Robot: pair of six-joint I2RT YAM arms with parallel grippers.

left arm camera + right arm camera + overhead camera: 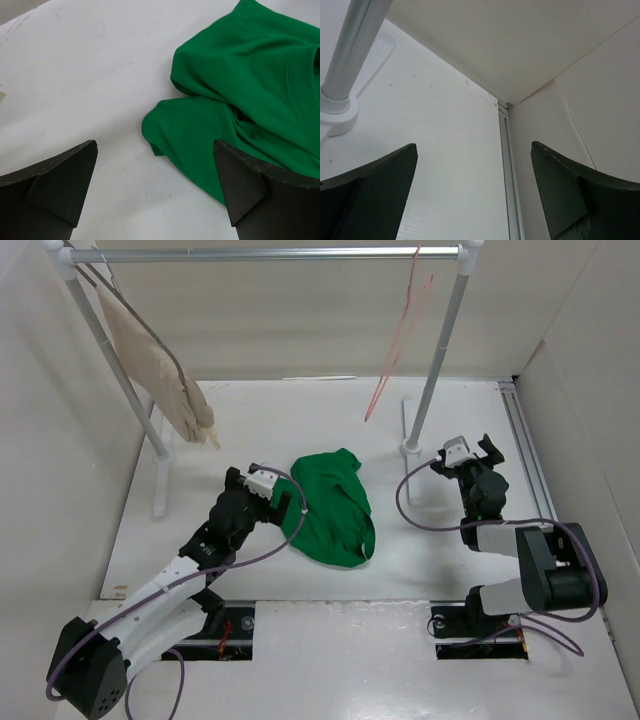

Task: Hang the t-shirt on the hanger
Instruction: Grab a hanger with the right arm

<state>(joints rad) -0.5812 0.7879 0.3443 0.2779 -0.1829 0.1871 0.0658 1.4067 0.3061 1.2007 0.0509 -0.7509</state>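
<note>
The metal rail [270,254] across the far edge of the white worktop [250,420] carries two things. Near its right end hangs the thin pink wire hanger [400,340], seen almost edge-on and bare. At its left end a dark grey hanger [150,330] bears a limp beige garment [160,370].

The bright green soft cloth t-shirt [330,505] lies crumpled on the worktop around its middle, well apart from the pink hanger.

The top view alone shows the rail, both hangers and both arms. There the left hand [266,490] sits at the shirt's left edge, and the right hand [466,455] is near the right edge beside the rack's upright post [440,360].

The left wrist view shows the shirt's folds, a stitched seam and matte knit up close. It also shows that hand's dark wedge-shaped fingers [60,175] set wide apart with nothing between them. The right one overlaps the cloth, though contact cannot be told.

The right wrist view shows the smooth round post in its white plastic foot [337,107]. It also shows a grey metal track [507,165] along the worktop's right edge and plain pale walls. That hand's fingers [375,190] are likewise spread, holding nothing.
</note>
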